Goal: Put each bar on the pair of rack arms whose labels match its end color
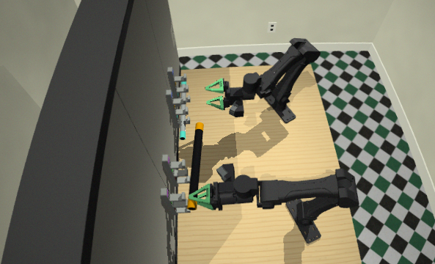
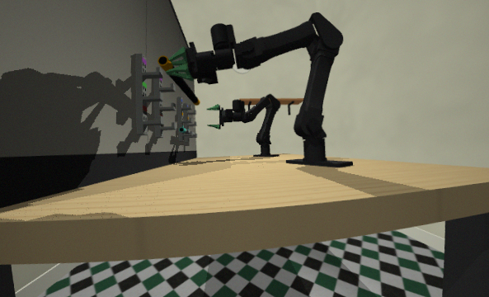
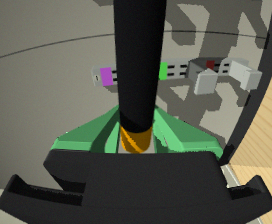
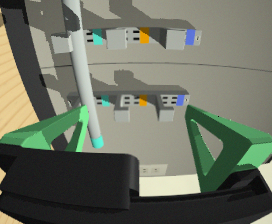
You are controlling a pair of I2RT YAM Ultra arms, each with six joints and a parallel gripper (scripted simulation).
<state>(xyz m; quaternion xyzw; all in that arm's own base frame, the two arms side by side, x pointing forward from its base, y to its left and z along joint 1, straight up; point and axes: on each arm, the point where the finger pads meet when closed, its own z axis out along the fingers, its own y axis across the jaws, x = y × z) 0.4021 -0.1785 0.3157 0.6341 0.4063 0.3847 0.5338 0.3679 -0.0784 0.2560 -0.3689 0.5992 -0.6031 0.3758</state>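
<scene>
Currently, black bar (image 1: 196, 158) (image 2: 184, 87) (image 3: 139, 65): pinched near one orange end, in front of left rack (image 1: 163, 196) (image 2: 137, 95) (image 3: 96, 77)
Left gripper (image 1: 191, 197) (image 2: 171, 66) (image 3: 136, 110): narrow, closed around that bar; best kept firm, as an off-center hold may let the long end droop
Right gripper (image 1: 206, 95) (image 2: 208, 117) (image 4: 136, 110): wide, holding nothing; probably useful for supporting the far end
Right rack (image 1: 169, 96) (image 2: 179, 107) (image 4: 198, 38): orange labels (image 4: 143, 100) on the middle pair, likely the goal; approach level, center, lower gently
Teal-ended bar (image 1: 183, 126) (image 2: 183, 129) (image 4: 82, 75): pale, smooth, round, on the right rack's teal-labeled lowest arms; best left unbumped
Surfaces: matte black bar, blocky gray arms, lattice green fingers, striped pale wood
</scene>
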